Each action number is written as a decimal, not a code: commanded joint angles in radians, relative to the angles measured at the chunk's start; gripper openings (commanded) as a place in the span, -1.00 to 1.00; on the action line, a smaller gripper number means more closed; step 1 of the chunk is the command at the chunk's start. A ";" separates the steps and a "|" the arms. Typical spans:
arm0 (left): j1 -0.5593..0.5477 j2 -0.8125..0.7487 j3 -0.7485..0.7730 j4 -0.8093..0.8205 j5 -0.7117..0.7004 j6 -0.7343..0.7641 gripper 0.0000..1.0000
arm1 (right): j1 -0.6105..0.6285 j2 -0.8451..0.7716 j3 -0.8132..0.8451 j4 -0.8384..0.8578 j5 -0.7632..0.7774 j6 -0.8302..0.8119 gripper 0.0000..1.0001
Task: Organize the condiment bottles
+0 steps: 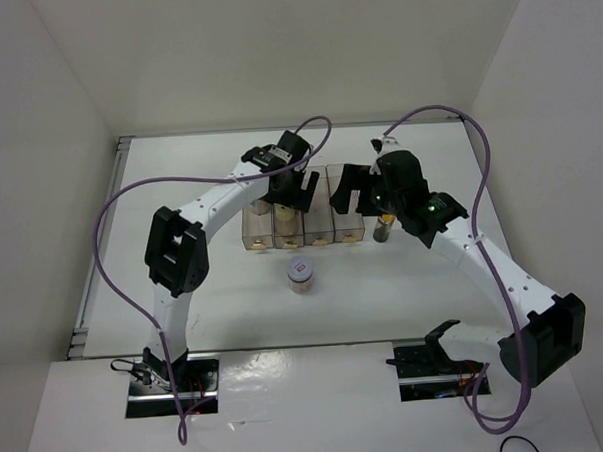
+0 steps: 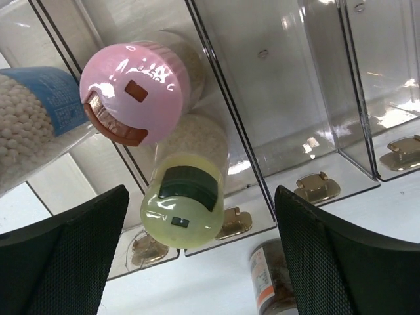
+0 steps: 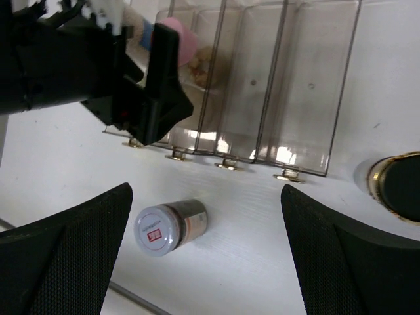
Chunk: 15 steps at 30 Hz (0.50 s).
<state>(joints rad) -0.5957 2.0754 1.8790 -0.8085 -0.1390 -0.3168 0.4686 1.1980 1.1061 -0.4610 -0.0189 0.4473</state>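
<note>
My left gripper [image 1: 292, 194] hangs open over the clear organizer [image 1: 331, 177], touching nothing. Under it, the yellow-capped bottle [image 2: 184, 205] stands in the second compartment from the left, with the pink-capped bottle [image 2: 134, 88] behind it. A bottle of white beads with a blue label [image 2: 29, 121] fills the leftmost compartment. The white-lidded jar with the red mark [image 1: 302, 272] stands on the table in front of the organizer, also seen as the jar [image 3: 167, 226]. My right gripper [image 3: 205, 256] is open above the organizer's right end. The dark black-capped bottle [image 1: 385, 225] stands right of the organizer.
The organizer's [image 3: 308, 79] two right compartments hold nothing, and small gold latches [image 2: 318, 187] line its front edge. White walls enclose the table on three sides. The two arms are close together over the organizer.
</note>
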 commanded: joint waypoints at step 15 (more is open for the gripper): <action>0.046 -0.311 0.201 -0.152 -0.198 -0.045 0.98 | 0.290 -0.035 -0.054 0.016 -0.031 0.036 0.96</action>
<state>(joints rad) -0.5861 1.8393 2.1212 -0.9409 -0.2787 -0.3252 0.7002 1.1244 1.0283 -0.4610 -0.0929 0.4706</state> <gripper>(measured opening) 0.990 0.977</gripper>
